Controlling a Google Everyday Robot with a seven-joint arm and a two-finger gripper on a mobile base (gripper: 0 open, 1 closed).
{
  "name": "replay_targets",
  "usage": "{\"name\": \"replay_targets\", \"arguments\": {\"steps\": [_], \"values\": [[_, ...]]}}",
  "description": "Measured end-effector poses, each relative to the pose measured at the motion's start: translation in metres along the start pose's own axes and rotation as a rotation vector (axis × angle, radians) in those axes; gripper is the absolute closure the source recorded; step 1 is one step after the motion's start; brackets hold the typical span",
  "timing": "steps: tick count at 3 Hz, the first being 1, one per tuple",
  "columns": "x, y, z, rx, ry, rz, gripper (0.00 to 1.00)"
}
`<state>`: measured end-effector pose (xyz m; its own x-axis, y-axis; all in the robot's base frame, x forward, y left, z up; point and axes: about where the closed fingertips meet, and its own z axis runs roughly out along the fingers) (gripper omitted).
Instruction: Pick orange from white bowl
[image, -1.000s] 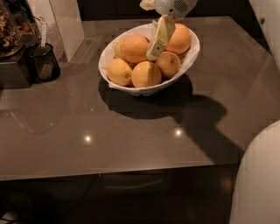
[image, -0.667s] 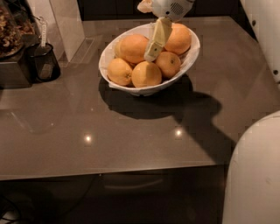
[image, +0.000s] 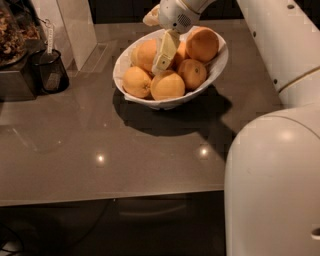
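The white bowl (image: 216, 70) stands at the back middle of the grey table and holds several oranges. The two biggest are a large orange (image: 202, 44) at the bowl's back right and another large one (image: 145, 54) at its back left. Smaller, paler ones lie in front, such as the one at the front middle (image: 167, 85). My gripper (image: 163, 59) hangs down from the white wrist (image: 177, 15) into the bowl. It lies between the two large oranges, against the right side of the left one, and hides part of it.
A black cup (image: 50, 72) and a dark appliance (image: 15, 75) stand at the table's left. A white box (image: 75, 30) stands behind them. My white arm and body (image: 275, 175) fill the right side. The table's front edge (image: 110, 197) runs across below.
The view has stayed the same, but my white body takes up more of the right. The gripper stays over the bowl between the two large oranges.
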<state>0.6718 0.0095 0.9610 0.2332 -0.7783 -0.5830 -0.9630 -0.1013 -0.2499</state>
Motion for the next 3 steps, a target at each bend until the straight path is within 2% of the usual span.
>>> {"name": "replay_targets", "arguments": {"steps": [1, 2, 3], "values": [[0.0056, -0.0036, 0.0196, -0.023, 0.002, 0.015, 0.0], [0.0049, -0.004, 0.0188, -0.023, 0.002, 0.016, 0.14], [0.0049, -0.004, 0.0188, -0.023, 0.002, 0.016, 0.37]]}}
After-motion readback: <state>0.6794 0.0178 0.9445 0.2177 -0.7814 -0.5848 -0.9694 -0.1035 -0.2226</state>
